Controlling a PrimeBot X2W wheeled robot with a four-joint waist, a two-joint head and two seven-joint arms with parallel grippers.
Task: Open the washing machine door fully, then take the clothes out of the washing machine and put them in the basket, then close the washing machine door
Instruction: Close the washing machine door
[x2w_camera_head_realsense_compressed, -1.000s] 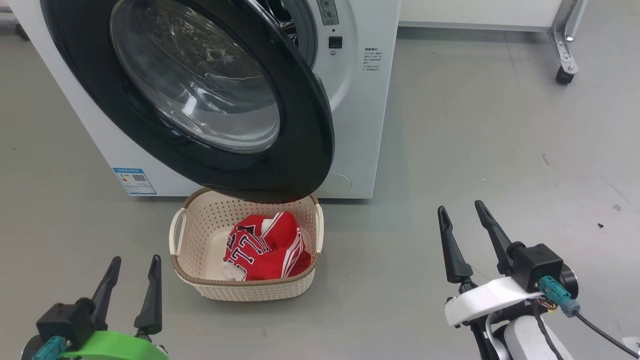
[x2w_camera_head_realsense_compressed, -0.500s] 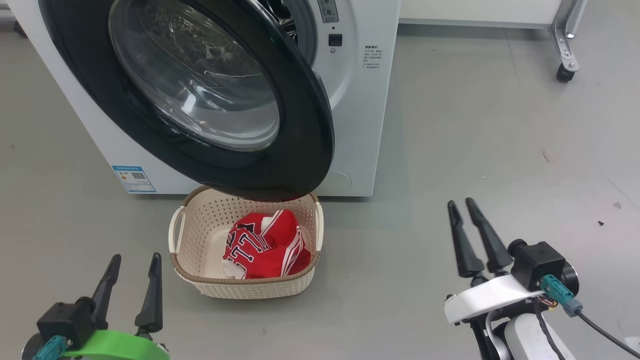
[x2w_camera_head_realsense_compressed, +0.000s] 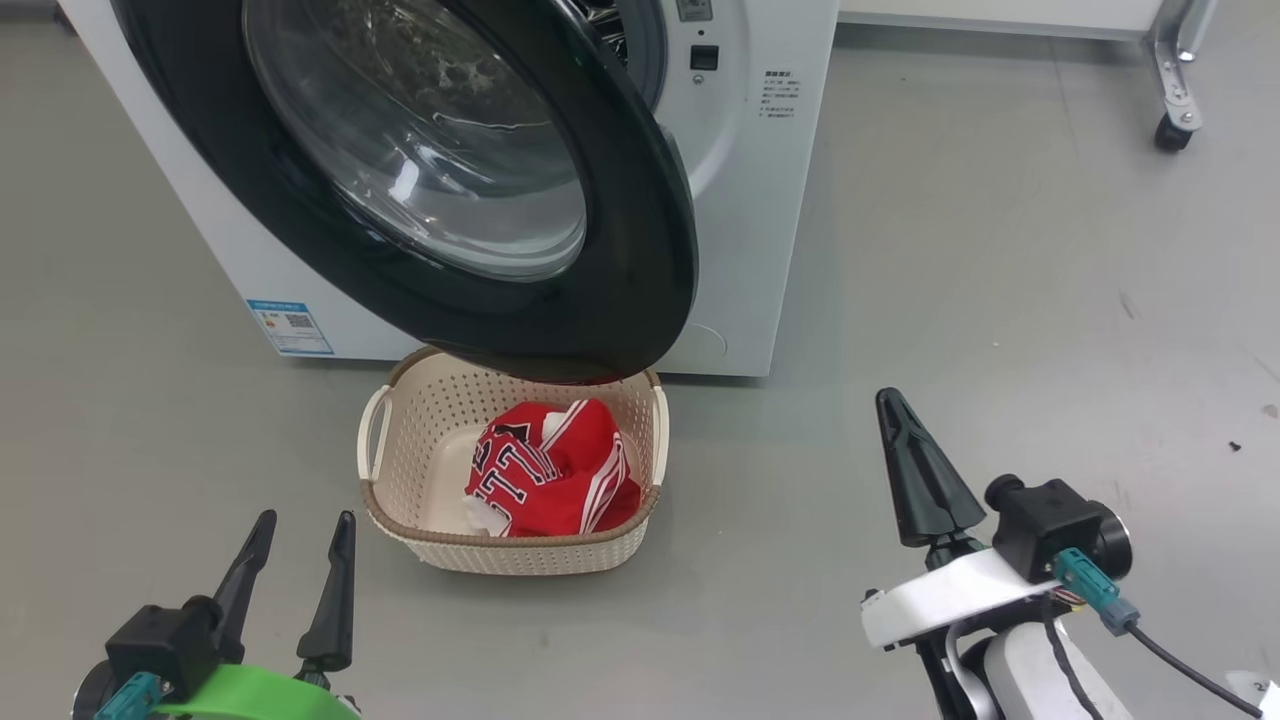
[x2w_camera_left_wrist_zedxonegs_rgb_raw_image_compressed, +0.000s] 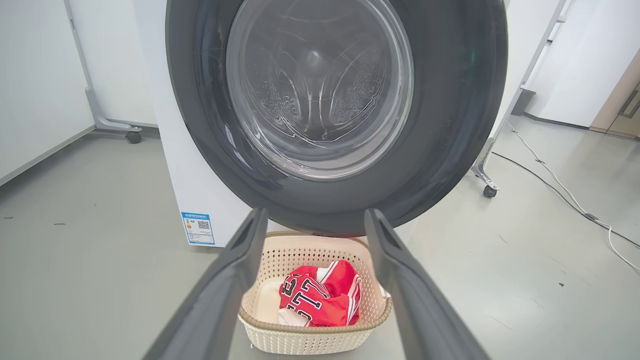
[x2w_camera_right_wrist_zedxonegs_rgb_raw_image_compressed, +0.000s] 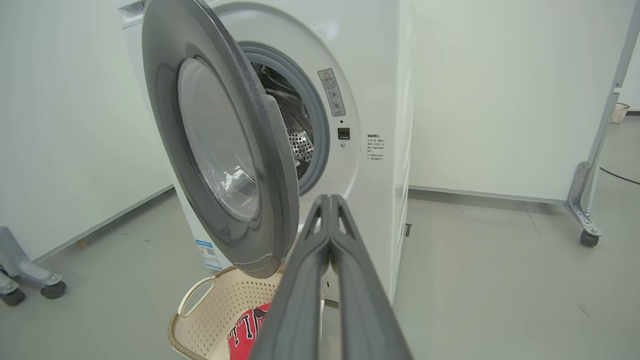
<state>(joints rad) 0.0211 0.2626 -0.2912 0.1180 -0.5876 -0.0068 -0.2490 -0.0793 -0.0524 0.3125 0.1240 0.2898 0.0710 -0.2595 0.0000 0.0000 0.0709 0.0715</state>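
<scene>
The washing machine (x2w_camera_head_realsense_compressed: 750, 200) (x2w_camera_right_wrist_zedxonegs_rgb_raw_image_compressed: 370, 75) stands ahead with its door (x2w_camera_head_realsense_compressed: 620, 240) (x2w_camera_left_wrist_zedxonegs_rgb_raw_image_compressed: 450, 100) (x2w_camera_right_wrist_zedxonegs_rgb_raw_image_compressed: 165, 100) swung partly open over the basket (x2w_camera_head_realsense_compressed: 420, 440) (x2w_camera_left_wrist_zedxonegs_rgb_raw_image_compressed: 300, 335) (x2w_camera_right_wrist_zedxonegs_rgb_raw_image_compressed: 210, 320). Red clothes (x2w_camera_head_realsense_compressed: 555, 470) (x2w_camera_left_wrist_zedxonegs_rgb_raw_image_compressed: 320, 295) (x2w_camera_right_wrist_zedxonegs_rgb_raw_image_compressed: 247, 335) with white stripes lie inside the basket. My left gripper (x2w_camera_head_realsense_compressed: 300, 530) (x2w_camera_left_wrist_zedxonegs_rgb_raw_image_compressed: 312, 220) hovers open and empty to the near left of the basket. My right gripper (x2w_camera_head_realsense_compressed: 890, 405) (x2w_camera_right_wrist_zedxonegs_rgb_raw_image_compressed: 329, 200) is shut with nothing between its fingers, low at the right, pointing toward the door's free edge. The steel drum (x2w_camera_right_wrist_zedxonegs_rgb_raw_image_compressed: 295, 135) shows through the gap.
Grey floor surrounds the machine. A white partition on castor wheels (x2w_camera_head_realsense_compressed: 1172, 130) (x2w_camera_right_wrist_zedxonegs_rgb_raw_image_compressed: 590, 237) stands at the back right. Cables (x2w_camera_left_wrist_zedxonegs_rgb_raw_image_compressed: 560, 190) run over the floor to the right. Another castor frame (x2w_camera_left_wrist_zedxonegs_rgb_raw_image_compressed: 132, 136) is behind the machine on the left.
My right gripper has closed from wide open to fully shut. The head camera has shifted, so the whole scene sits slightly further right and higher. The left gripper stays open.
</scene>
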